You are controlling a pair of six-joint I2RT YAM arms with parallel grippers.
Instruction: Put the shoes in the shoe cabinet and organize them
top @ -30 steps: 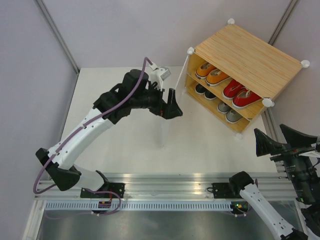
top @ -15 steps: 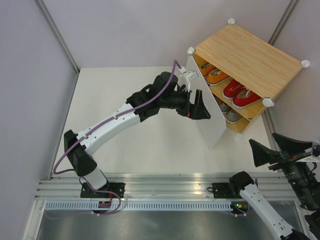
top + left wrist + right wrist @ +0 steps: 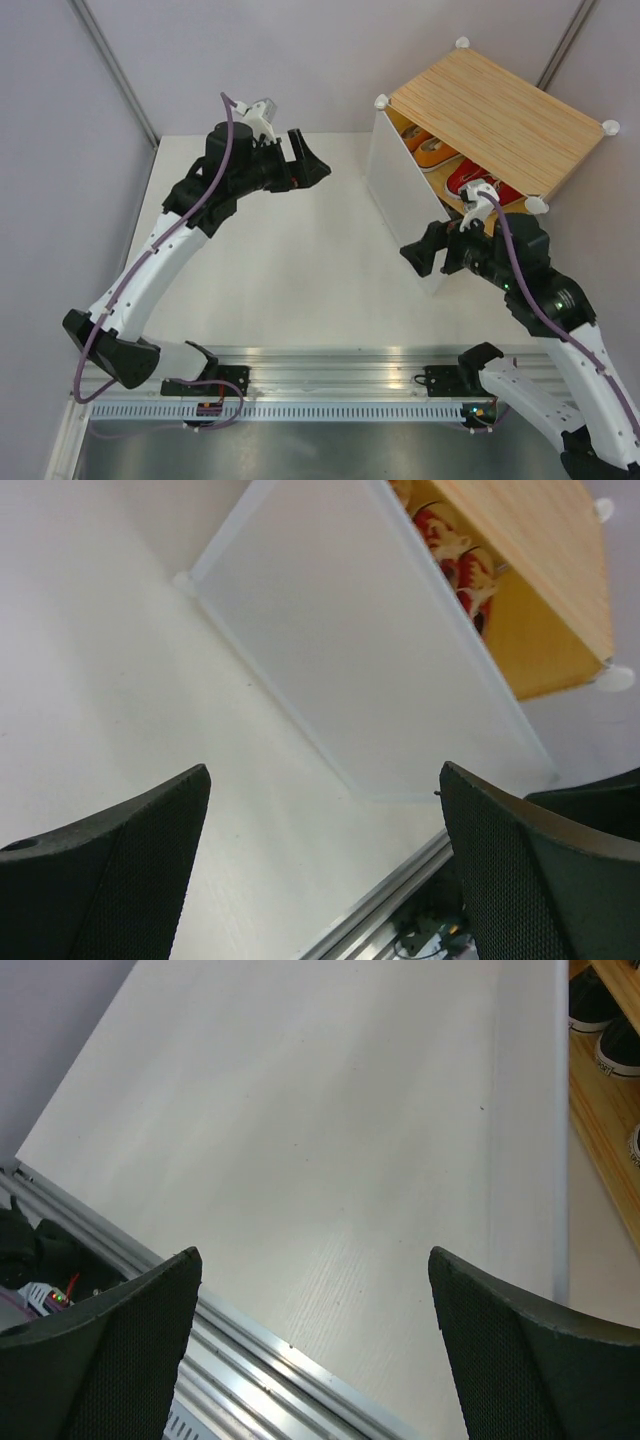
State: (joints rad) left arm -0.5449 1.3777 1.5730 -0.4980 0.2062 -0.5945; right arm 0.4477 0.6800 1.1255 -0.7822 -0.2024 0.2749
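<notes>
The white table [image 3: 290,280] carries the shoe cabinet [image 3: 500,110] at its far right corner, wood-grain top up. Its frosted door [image 3: 400,200] stands swung most of the way across the front. The gap left shows an orange pair [image 3: 432,150] and a red pair [image 3: 470,180] on the upper shelf, and black ones [image 3: 592,1008] on the lower.

The right gripper [image 3: 420,245] hovers by the door's free upper corner, jaws spread and empty. Whether it touches the panel I cannot tell. The left gripper [image 3: 312,163], likewise spread and empty, hangs well apart to the left.
</notes>
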